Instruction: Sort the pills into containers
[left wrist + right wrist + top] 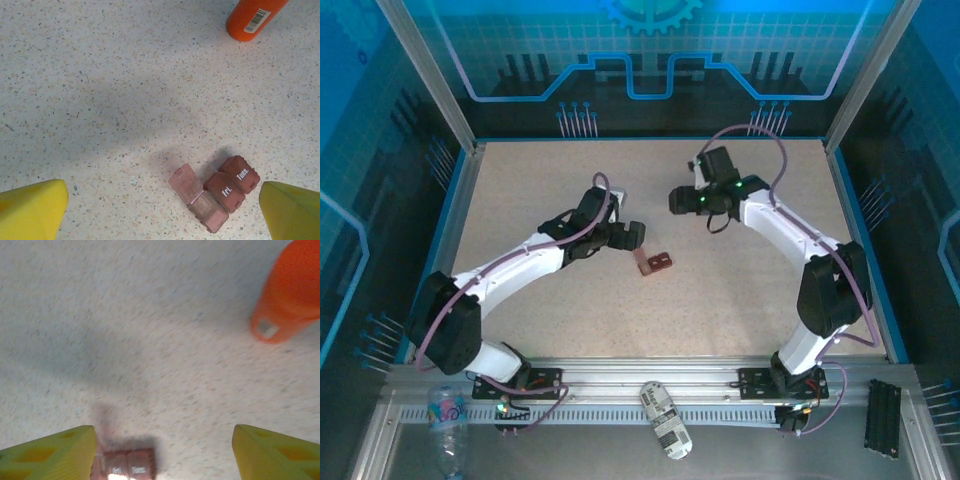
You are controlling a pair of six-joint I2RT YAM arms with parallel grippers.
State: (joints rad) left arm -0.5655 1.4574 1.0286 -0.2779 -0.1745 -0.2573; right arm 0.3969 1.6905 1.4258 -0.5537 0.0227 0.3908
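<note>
- Yellow fingers [35, 212] of the left gripper [163, 212] stand wide apart, holding nothing; the right gripper [162, 452] is spread too.
- Pill tray [215, 192] lies near the middle of the worktop [100, 75], with one lid open.
- It is probably light, stiff and slippery: grip across the closed compartments, not the lid.

I'm driving a robot lab cell here: silver aluminium frame posts [426, 70] and blue circuit-print panels [740, 50] wall in the speckled beige tabletop [520, 190], slotted aluminium rail [650, 372] along its near edge.
</note>
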